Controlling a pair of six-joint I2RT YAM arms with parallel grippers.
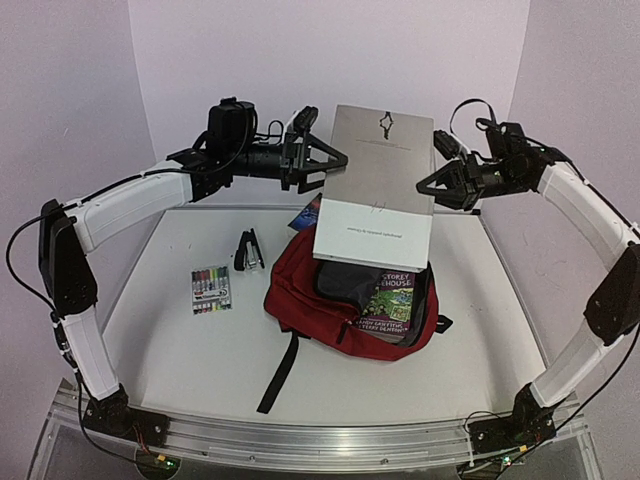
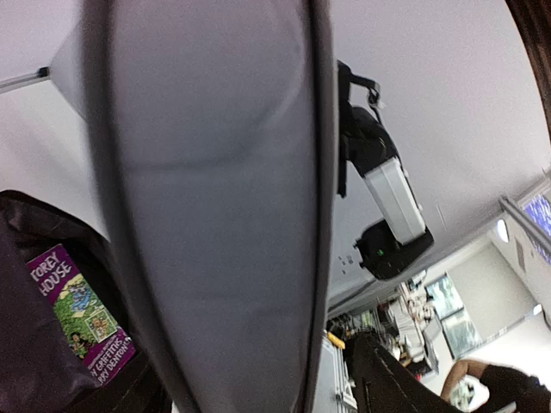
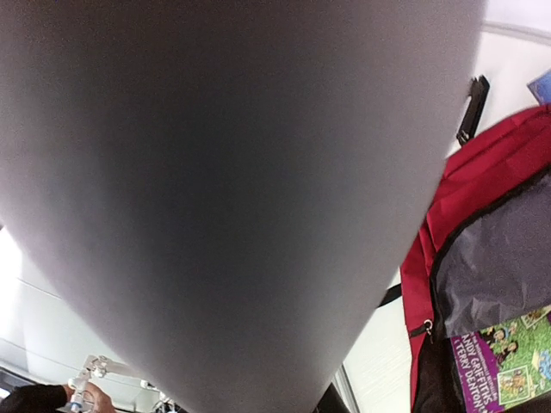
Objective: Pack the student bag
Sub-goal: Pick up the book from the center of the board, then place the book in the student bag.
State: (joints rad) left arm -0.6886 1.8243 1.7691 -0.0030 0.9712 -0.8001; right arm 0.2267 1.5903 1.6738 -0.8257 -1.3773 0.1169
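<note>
The student bag (image 1: 300, 298), dark red, lies open on the table with a purple and green storybook (image 1: 388, 300) inside. A large pale grey book (image 1: 375, 180) stands tilted above it, its lower edge at the bag's opening. My left gripper (image 1: 325, 158) is open, fingers spread about the book's left edge. At the right edge my right gripper (image 1: 425, 186) is shut on the grey book. The grey book (image 2: 215, 172) fills the left wrist view beside the bag (image 2: 34, 344). It (image 3: 232, 172) also fills the right wrist view, hiding the fingers, with the bag (image 3: 482, 172) at the right.
A pack of coloured markers (image 1: 211, 289) and a black stapler (image 1: 247, 249) lie left of the bag. A blue item (image 1: 306, 213) peeks out behind it. A black strap (image 1: 280, 375) trails toward the front edge.
</note>
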